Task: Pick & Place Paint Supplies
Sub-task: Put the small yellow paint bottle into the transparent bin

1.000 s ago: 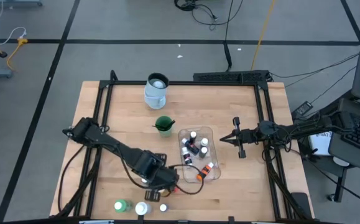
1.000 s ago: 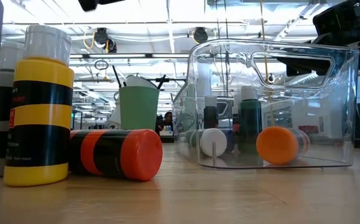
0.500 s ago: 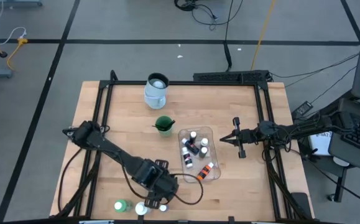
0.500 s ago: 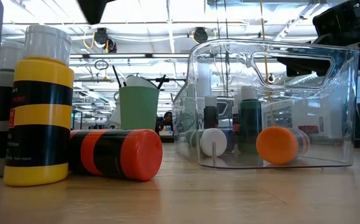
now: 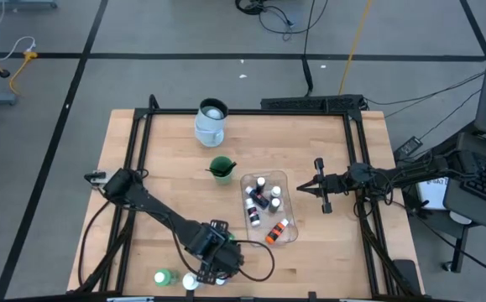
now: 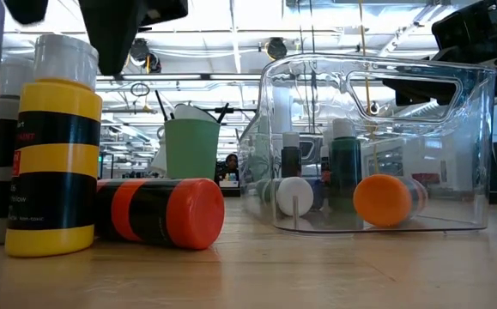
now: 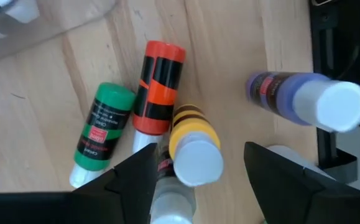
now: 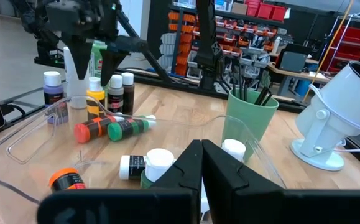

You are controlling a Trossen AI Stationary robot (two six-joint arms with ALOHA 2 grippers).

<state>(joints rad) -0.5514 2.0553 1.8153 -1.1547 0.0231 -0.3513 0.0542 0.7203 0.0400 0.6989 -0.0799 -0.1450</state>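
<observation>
**Left tool poised over the bottle cluster**

The left tool (image 7: 195, 165) hangs with its fingers spread directly above the upright yellow-and-black paint bottle with the white cap (image 7: 192, 146), one dark finger (image 7: 133, 180) on either side of it, nothing gripped. Just beside that bottle, next to one finger, lies the orange-and-black paint bottle (image 7: 158, 87) on its side, and touching it lies the green paint bottle with a red label (image 7: 102, 127). Off the other finger stands the purple paint bottle with a white cap (image 7: 304, 99), a little apart. From above, the left tool (image 5: 213, 267) is at the near edge of the wooden tabletop (image 5: 167, 143), with the larger green bottle (image 5: 164, 277) close by.

The right tool (image 5: 316, 189) is closed and empty, waiting just beside the clear rectangular plastic tub (image 5: 289, 178). Inside that tub, several small paint bottles (image 5: 259, 200) already lie. To the left of the tub stands the green cup holding dark brushes (image 5: 222, 168), and farther on the pale blue-white jug (image 5: 211, 122).
</observation>
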